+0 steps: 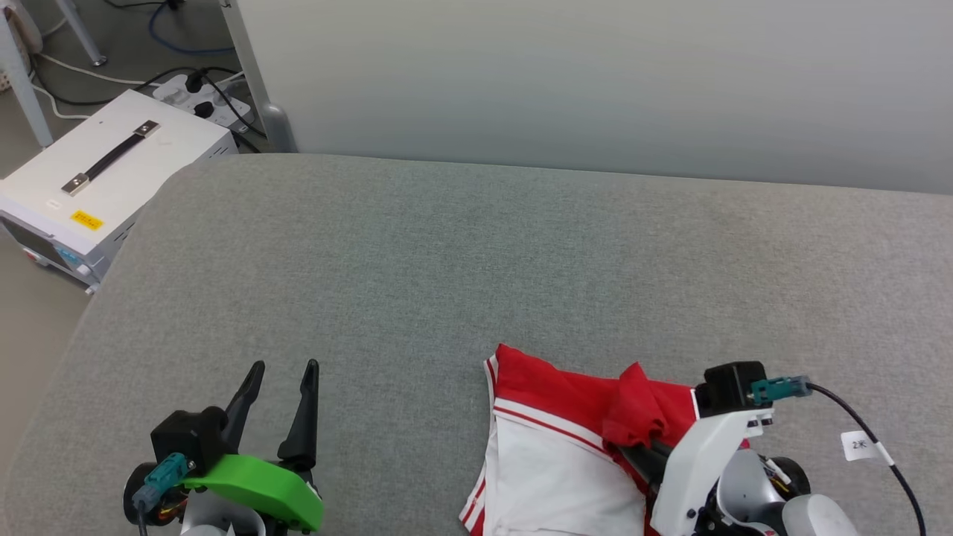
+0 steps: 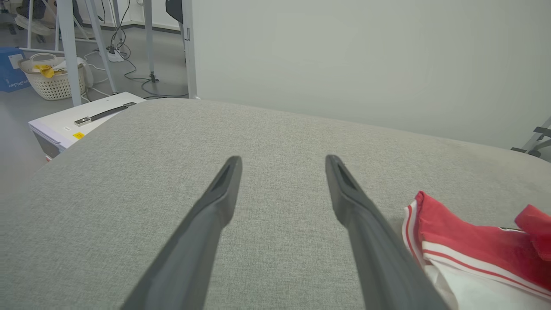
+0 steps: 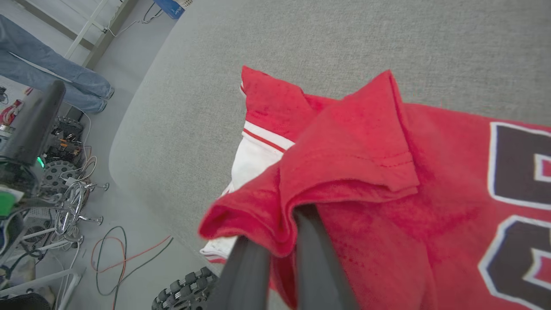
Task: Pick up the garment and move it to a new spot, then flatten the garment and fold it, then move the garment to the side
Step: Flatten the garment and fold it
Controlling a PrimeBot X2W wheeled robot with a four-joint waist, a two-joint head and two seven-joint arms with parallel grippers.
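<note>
the wide grey fabric-covered counter (image 1: 417, 253) lies bare across its middle and far side. the red jersey-style t-shirt with white sleeves and red-and-white striped trim (image 1: 551, 447) lies mostly flat, partly folded, at the near right edge of it, running out of the bottom of the head view. it lies front up, with the navy white-outlined lettering showing in the right wrist view. a striped sleeve end points toward the robot's left. the long axis looks to run left to right along the near edge, though the folding and the cut-off view leave that unsure.

the right hand (image 3: 282, 245) is pressed together on a raised red fold near the sleeve, its tips hidden under the cloth. the left hand (image 1: 285, 368) is spread and empty above bare counter, well apart from the shirt.

the right hand already holds the fold up and is moving. the next move is to let the fold go.
</note>
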